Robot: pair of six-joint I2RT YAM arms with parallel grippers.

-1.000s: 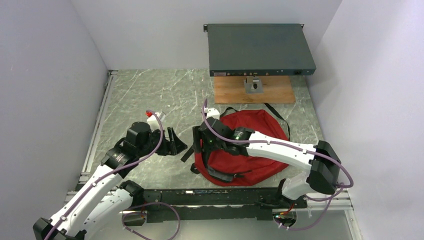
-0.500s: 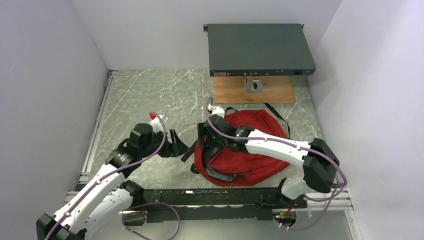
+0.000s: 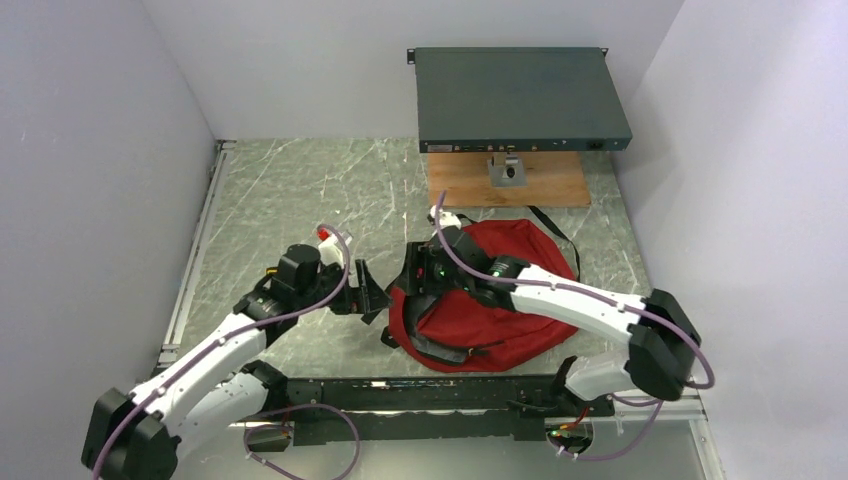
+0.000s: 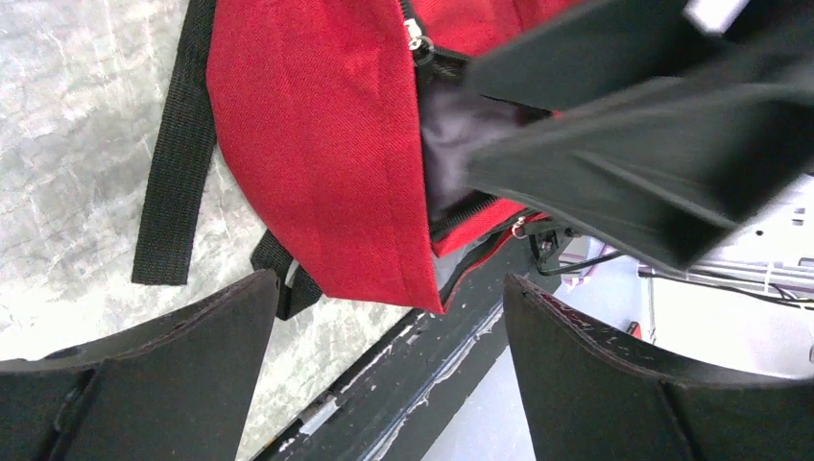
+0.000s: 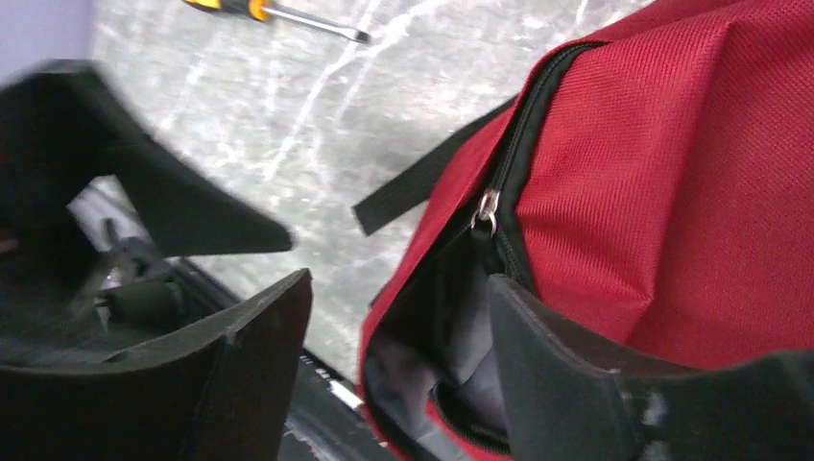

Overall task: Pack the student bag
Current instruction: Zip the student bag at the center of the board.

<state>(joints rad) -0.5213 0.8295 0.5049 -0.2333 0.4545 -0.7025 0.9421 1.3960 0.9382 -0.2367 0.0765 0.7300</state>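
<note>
The student bag point(image 3: 520, 242), dark red with black straps, lies on the marbled table right of centre. Its zipper is undone along the left edge, showing grey lining point(image 5: 451, 336). My right gripper point(image 3: 415, 280) stands open at that edge. One finger point(image 5: 576, 365) is above the opening and the other point(image 5: 240, 355) is outside over the table, with the bag's rim point(image 5: 384, 317) between them. My left gripper point(image 3: 368, 288) is open just left of the bag, holding nothing. In the left wrist view the bag's corner point(image 4: 317, 144) lies beyond my left gripper point(image 4: 392, 279).
A grey rack unit point(image 3: 520, 98) sits on a wooden board point(image 3: 505, 182) at the back. A yellow-handled screwdriver point(image 5: 278, 12) lies on the table left of the bag. A black strap point(image 4: 173, 163) trails left of the bag. The black mounting rail point(image 3: 430, 392) runs along the near edge.
My left arm has moved right, up to the bag's left edge, and its jaws have widened. My right gripper has shifted slightly right and away along the bag's opening.
</note>
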